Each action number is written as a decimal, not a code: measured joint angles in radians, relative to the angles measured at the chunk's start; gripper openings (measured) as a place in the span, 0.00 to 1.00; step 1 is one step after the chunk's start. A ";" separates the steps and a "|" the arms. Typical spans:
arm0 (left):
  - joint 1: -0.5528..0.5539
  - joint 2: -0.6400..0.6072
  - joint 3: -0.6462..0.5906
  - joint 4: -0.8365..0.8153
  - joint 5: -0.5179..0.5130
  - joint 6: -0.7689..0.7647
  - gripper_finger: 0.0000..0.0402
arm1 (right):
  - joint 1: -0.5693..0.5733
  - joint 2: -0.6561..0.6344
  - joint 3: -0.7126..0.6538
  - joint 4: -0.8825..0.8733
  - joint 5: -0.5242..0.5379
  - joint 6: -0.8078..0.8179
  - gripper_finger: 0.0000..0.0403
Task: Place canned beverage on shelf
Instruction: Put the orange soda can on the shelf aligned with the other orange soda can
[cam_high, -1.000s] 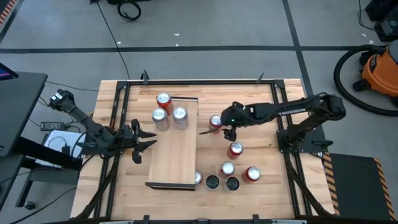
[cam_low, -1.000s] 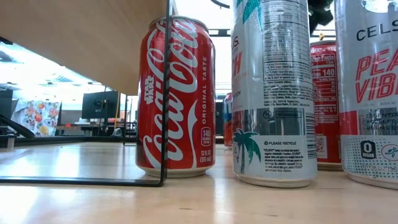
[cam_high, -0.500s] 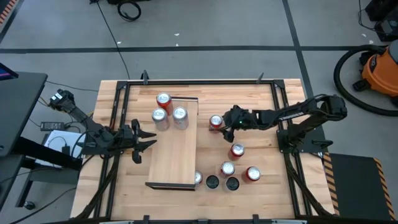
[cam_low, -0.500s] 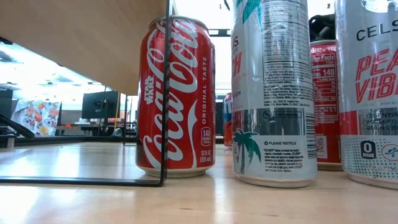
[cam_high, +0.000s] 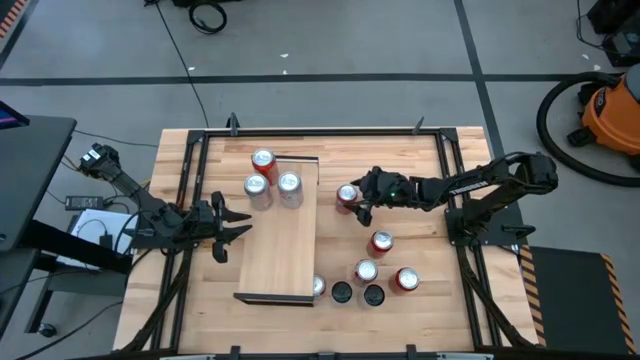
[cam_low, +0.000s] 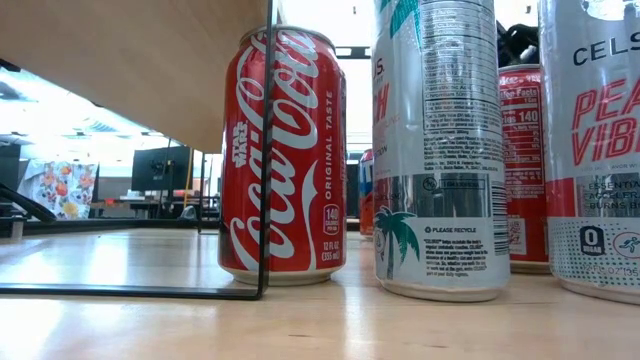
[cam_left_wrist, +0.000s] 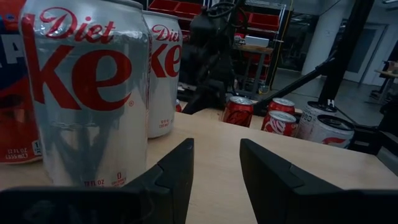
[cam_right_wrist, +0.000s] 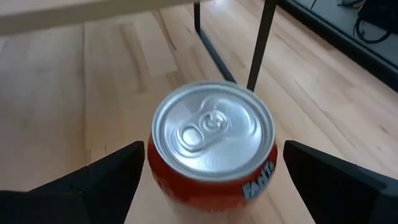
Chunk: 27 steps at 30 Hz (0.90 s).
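A red-orange Fanta can (cam_right_wrist: 211, 146) stands upright on the tabletop just right of the shelf (cam_high: 282, 240), a pale board on black legs. My right gripper (cam_right_wrist: 214, 152) is open and tilted down over the can (cam_high: 346, 194), one finger on each side and a narrow gap at both. Three cans (cam_high: 270, 178) stand on the shelf's far end. My left gripper (cam_high: 232, 225) waits level at the shelf's left edge, open, with nothing between its fingers (cam_left_wrist: 180, 168).
Several more cans (cam_high: 372, 272) stand on the table near and right of the shelf's front end; a Coca-Cola can (cam_low: 283, 155) and tall Celsius cans (cam_low: 437, 150) fill the low view. A black shelf leg (cam_right_wrist: 261, 43) rises just beyond the Fanta can.
My right gripper has sunk and tipped its fingers downward, moving a little toward the table's left until its fingers stand around the Fanta can. The can has stayed where it was.
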 joint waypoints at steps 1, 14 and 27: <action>0.000 0.000 0.000 0.000 0.000 0.000 0.35 | 0.000 0.000 0.000 0.010 0.000 0.000 0.99; 0.000 0.000 0.000 0.000 0.000 0.007 0.35 | -0.002 0.125 0.000 0.192 0.000 -0.024 0.99; 0.000 0.000 0.000 0.000 0.000 0.008 0.35 | -0.002 0.230 0.001 0.265 0.053 -0.040 0.96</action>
